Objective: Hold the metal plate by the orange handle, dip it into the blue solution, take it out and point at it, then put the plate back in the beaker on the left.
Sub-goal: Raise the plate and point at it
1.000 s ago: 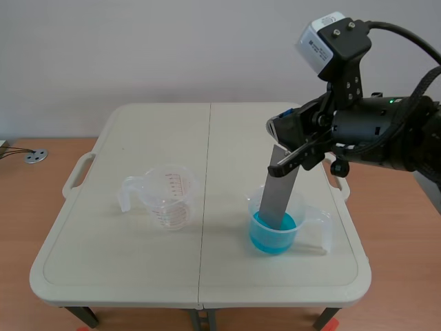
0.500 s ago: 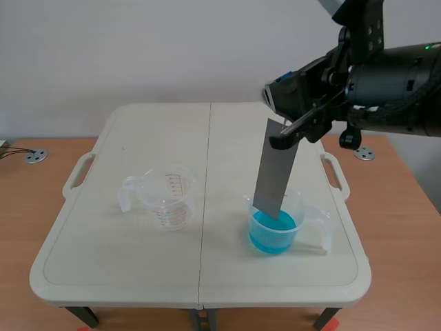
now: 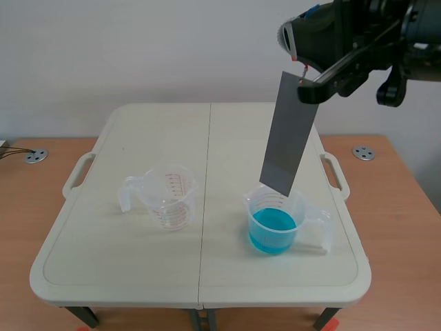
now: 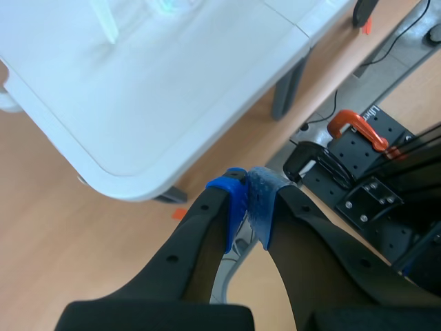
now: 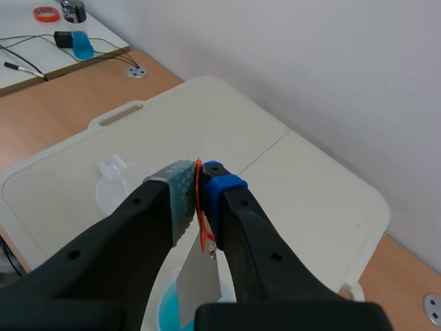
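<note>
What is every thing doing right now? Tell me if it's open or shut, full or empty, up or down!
metal plate: out of the liquid, hanging tilted over the right beaker.
right end effector: shut on the plate's orange handle, raised high.
left end effector: shut on nothing, beyond the table's corner.
right beaker: upright, part full of blue solution.
left beaker: upright, empty.

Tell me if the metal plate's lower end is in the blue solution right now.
No: the metal plate hangs from the right gripper, its lower edge clear above the blue solution in the beaker.
</note>
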You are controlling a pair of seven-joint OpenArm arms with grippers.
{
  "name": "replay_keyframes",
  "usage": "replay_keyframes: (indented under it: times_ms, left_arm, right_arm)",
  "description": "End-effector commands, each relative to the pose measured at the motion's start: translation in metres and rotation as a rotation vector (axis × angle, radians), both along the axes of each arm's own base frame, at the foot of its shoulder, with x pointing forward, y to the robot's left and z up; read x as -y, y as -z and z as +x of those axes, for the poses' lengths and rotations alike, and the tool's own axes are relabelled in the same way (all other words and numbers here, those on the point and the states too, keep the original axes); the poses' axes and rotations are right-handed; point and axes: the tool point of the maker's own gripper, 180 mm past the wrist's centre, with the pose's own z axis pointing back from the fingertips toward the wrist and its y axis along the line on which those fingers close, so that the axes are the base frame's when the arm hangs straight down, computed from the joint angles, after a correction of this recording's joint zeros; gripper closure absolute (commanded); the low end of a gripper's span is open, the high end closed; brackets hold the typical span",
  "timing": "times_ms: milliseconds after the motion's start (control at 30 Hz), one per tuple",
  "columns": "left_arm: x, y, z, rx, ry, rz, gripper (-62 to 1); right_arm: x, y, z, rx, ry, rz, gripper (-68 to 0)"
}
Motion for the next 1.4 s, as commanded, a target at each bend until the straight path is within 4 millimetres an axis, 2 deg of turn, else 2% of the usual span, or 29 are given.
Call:
replay_keyframes:
  times_ms: [0, 200, 333, 933, 1033, 1367]
  left_arm:
    - [0.006, -0.007, 0.006, 0.028, 0.012, -0.027, -2.7]
    - [0.013, -0.016, 0.018, 0.061, 0.064, -0.051, -2.7]
    - [0.024, -0.03, 0.035, 0.113, 0.114, -0.098, -2.7]
    - [0.122, -0.075, 0.118, 0.293, 0.382, -0.217, -2.7]
    - [0.131, -0.075, 0.133, 0.285, 0.384, -0.235, -2.7]
    - [0.156, -0.048, 0.184, 0.233, 0.343, -0.25, -2.7]
  right_arm:
    - [0.0, -0.011, -0.001, 0.044, -0.004, 0.006, -1.1]
    - [0.007, -0.015, 0.0, 0.058, 0.02, 0.001, -1.1]
    - [0.01, -0.016, 0.001, 0.059, 0.029, 0.001, -1.1]
    - [0.01, -0.016, 0.001, 0.059, 0.029, 0.0, -1.1]
    - [0.01, -0.016, 0.001, 0.059, 0.029, 0.0, -1.1]
    - [0.01, -0.016, 0.001, 0.059, 0.029, 0.0, -1.1]
